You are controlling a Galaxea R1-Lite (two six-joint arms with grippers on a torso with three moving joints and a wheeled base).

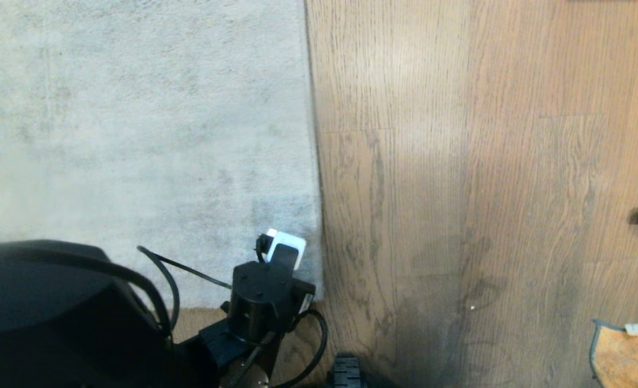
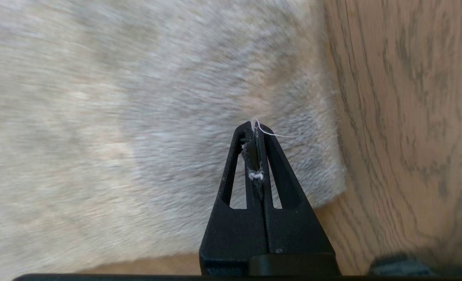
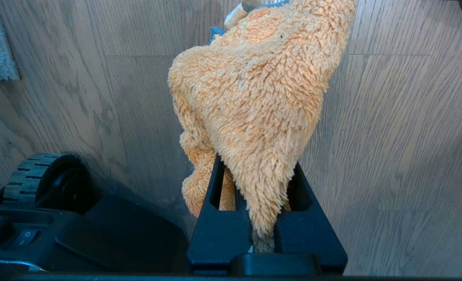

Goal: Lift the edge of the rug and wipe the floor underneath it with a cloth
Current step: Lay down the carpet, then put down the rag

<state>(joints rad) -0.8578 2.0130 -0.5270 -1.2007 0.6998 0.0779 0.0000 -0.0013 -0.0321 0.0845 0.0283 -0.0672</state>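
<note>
We see the pale grey rug (image 1: 136, 134) filling the left half of the head view, lying flat, with its long border running down the middle of the picture and its near corner, the rug edge (image 1: 314, 269), ending close to the robot. To the right of that border the floor (image 1: 486, 188) shows as brown wood-grain planks, and a thin strip of it also appears along the rug's near side.

Our left arm reaches in from the lower left of the head view, and the left gripper (image 2: 256, 128) sits over the rug's corner, just inside the border. Its fingers are pressed together with only a wisp of pale fibre caught between the tips; we cannot tell whether they touch the pile.

The right gripper (image 3: 262, 183) is pinching the cloth (image 3: 254, 89), an orange-tan fluffy rag that drapes over the fingers above the bare planks. In the head view, only a corner of the cloth (image 1: 626, 355) with its blue-grey trim and white tag shows at the lower right, well apart from the rug.
</note>
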